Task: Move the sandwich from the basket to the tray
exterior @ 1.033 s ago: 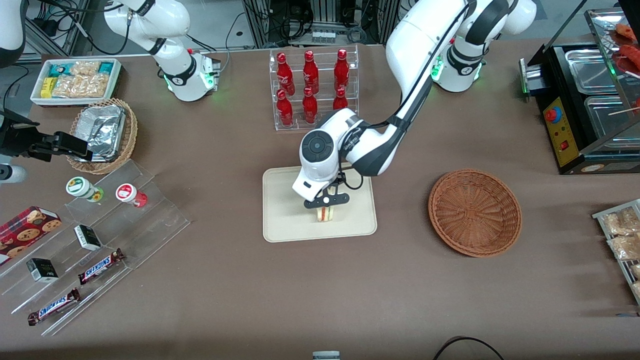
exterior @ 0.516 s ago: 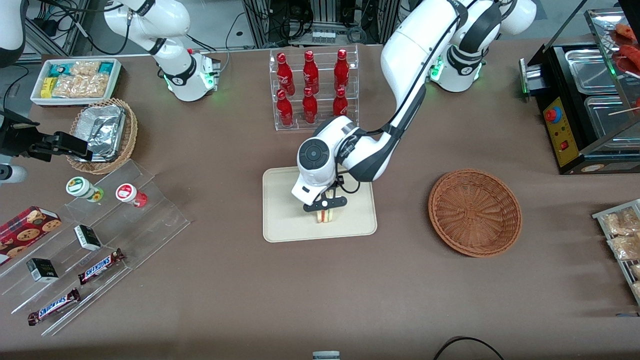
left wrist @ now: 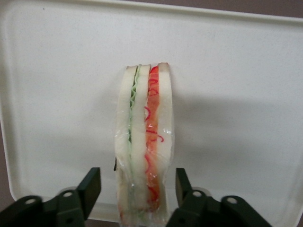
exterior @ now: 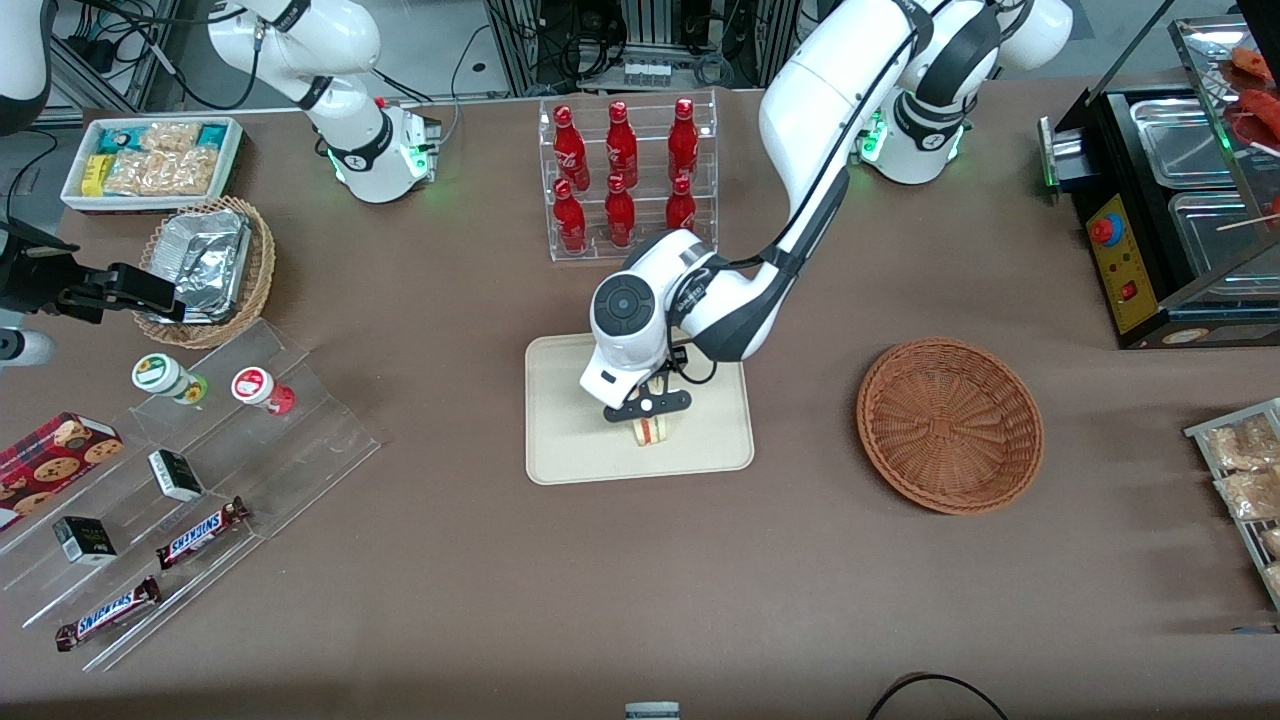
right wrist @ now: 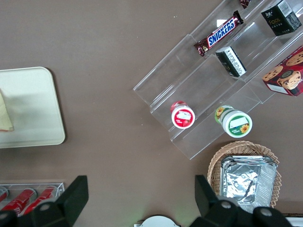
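One sandwich (left wrist: 144, 142) stands on edge on the tray (exterior: 560, 440); I have my tool (left wrist: 137, 198) straddling it, fingers (left wrist: 90, 187) apart, so it rests freely.

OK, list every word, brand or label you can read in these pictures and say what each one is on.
"SNICKERS": on the chocolate bar on the clear stepped rack, and on a second bar nearer the front camera.
Black boxes, cookie box, round tub lids and red bottles: print too small to read.
No text on the sandwich, the tray, the basket or the gripper open over the tray.
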Robot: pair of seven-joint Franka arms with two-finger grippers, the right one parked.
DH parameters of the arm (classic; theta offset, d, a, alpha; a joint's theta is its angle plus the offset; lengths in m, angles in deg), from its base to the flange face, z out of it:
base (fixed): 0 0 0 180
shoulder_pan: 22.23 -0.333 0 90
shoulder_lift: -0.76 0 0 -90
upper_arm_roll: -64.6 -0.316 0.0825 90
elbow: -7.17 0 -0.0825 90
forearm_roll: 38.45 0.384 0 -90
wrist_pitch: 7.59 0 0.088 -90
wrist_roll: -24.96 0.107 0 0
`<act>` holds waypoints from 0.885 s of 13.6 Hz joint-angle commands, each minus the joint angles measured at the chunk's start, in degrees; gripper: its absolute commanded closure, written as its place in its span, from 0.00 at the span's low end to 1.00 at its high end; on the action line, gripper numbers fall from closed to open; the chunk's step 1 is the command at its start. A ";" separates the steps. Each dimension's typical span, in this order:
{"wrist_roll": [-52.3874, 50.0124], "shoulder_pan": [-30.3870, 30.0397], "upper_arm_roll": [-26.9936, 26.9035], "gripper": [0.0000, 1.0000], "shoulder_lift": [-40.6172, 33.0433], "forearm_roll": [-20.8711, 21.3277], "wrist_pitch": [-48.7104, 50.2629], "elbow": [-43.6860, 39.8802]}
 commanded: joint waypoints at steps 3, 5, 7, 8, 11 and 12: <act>-0.65 -0.56 -0.97 0.00 -0.95 -0.73 5.92 -6.14; -0.56 -1.18 -0.96 0.00 -3.84 -0.56 7.86 -6.24; -0.21 -1.18 -1.84 0.00 -7.53 1.54 9.53 -4.06; -0.38 -1.27 -2.45 0.00 -9.99 3.73 10.15 -1.86; 0.14 -3.81 -3.16 0.00 -13.96 4.37 12.61 3.33; 0.66 -4.69 -3.25 0.00 -14.84 4.37 12.61 4.39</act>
